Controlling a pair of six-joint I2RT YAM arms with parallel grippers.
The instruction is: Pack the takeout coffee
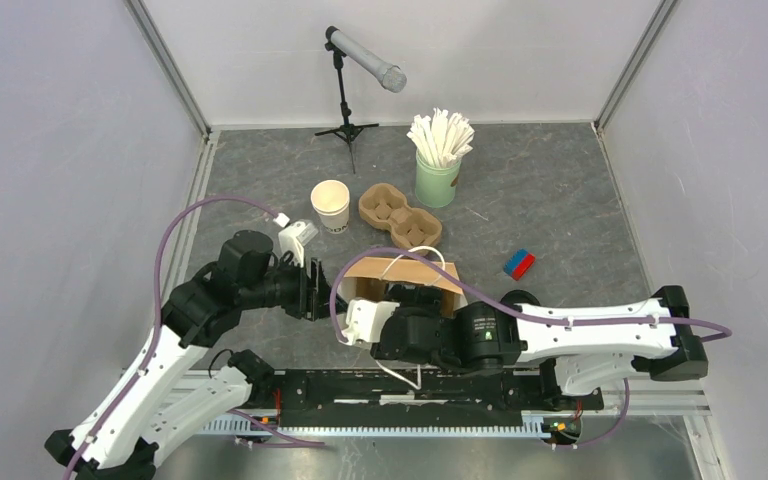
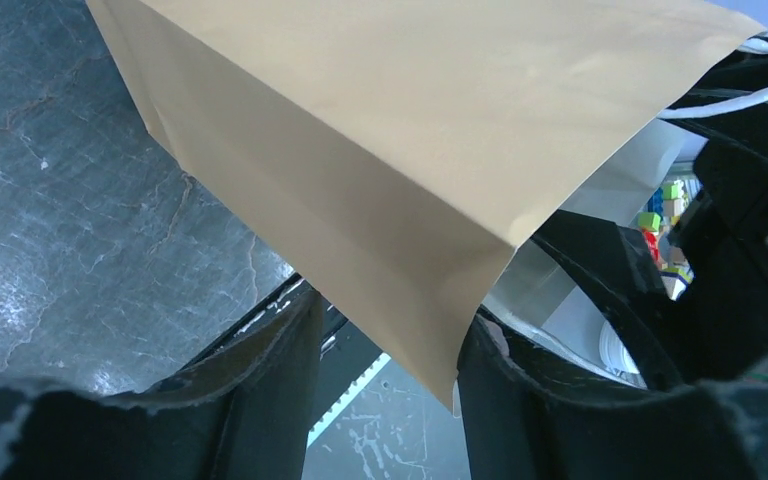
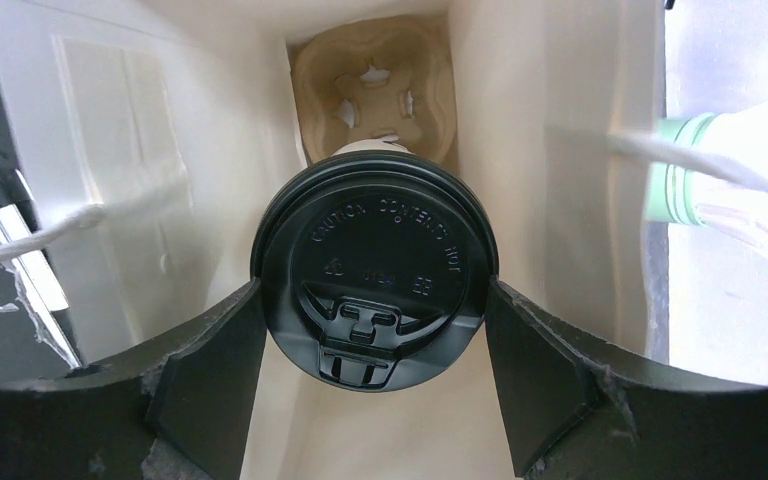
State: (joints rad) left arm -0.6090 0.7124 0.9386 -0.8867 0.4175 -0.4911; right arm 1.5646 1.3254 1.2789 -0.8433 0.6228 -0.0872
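1. Left claw (image 2: 388, 318) is half open, astride the bag's (image 2: 360, 150) folded edge. Is it pinching? Can't tell.
2. Right claw (image 3: 375, 300) is spread wide, both fingers pressed on the coffee (image 3: 375, 250) at its lid, down inside the bag above a carrier (image 3: 375, 90).

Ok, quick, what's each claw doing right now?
Left claw: astride the bag corner; grip cannot be told.
Right claw: closed on the coffee, at its lid.
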